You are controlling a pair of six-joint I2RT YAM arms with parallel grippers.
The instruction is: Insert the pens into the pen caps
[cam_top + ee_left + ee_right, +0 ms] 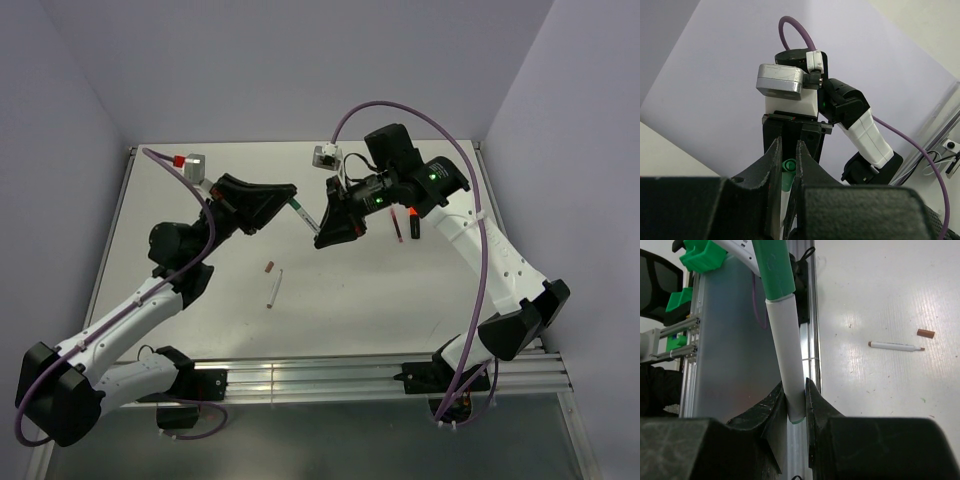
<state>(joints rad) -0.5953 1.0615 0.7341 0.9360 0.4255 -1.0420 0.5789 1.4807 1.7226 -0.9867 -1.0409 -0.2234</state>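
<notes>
A thin white pen (308, 219) hangs in the air between both grippers, with the green cap (298, 207) over its left end. My left gripper (293, 200) is shut on the green cap (788, 167). My right gripper (322, 236) is shut on the pen's other end (791, 385), and the green cap (775, 270) shows beyond it. A second white pen (273, 288) lies on the table with the brownish-red cap (267, 267) just beyond its tip; both show in the right wrist view (895, 346) (925, 333). The orange cap is not seen loose.
A thin dark red pen (397, 224) and the short black marker (414, 222), orange at its far end, lie side by side under my right arm. An aluminium rail (320, 378) runs along the table's near edge. Walls enclose the table at the back and sides.
</notes>
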